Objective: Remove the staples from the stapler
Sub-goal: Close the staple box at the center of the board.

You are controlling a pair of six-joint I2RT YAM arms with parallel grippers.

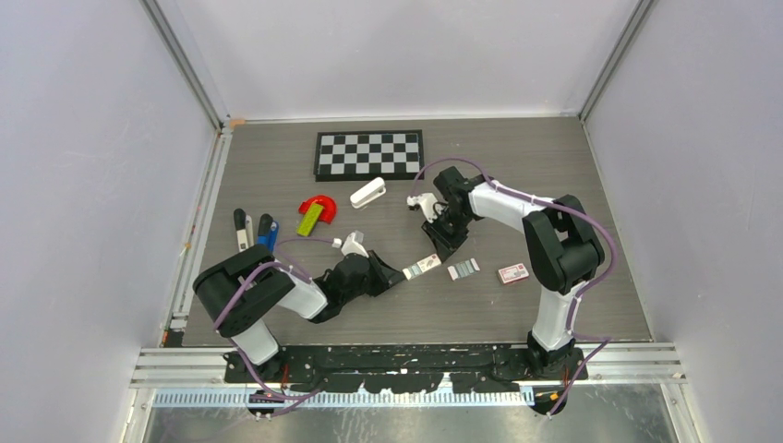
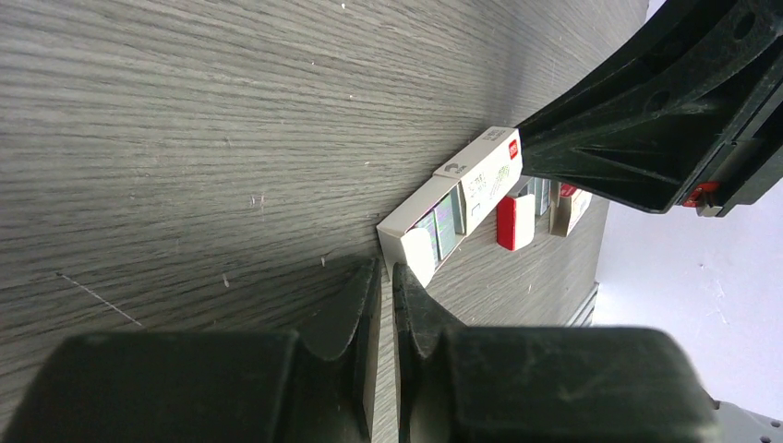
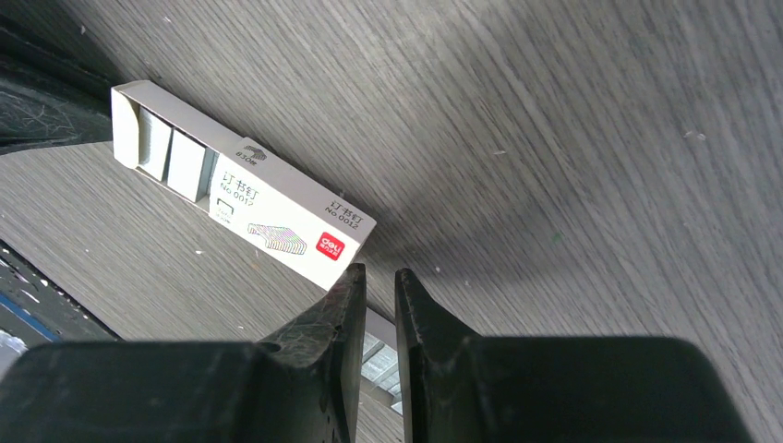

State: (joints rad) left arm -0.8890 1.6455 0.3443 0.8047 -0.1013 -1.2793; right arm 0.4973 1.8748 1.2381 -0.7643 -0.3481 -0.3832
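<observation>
The blue stapler [image 1: 267, 233] lies at the far left of the table beside some pens, away from both grippers. A grey block of staples [image 1: 463, 269] lies in an open box tray on the table right of centre. It also shows in the left wrist view [image 2: 540, 196]. A white staple box [image 1: 422, 267] lies half open between the grippers, with staples inside [image 3: 171, 152]. My left gripper [image 1: 395, 274] [image 2: 388, 268] is shut and empty, its tips just short of the box's open end [image 2: 462, 198]. My right gripper [image 1: 450, 245] [image 3: 380, 270] is shut and empty, at the box's red-logo end [image 3: 240, 198].
A small red-and-white box [image 1: 513, 273] lies right of the tray of staples. A white stapler [image 1: 367, 194], a red and green object [image 1: 317, 212] and a chessboard [image 1: 369, 153] lie further back. Black pens [image 1: 242, 228] lie by the blue stapler.
</observation>
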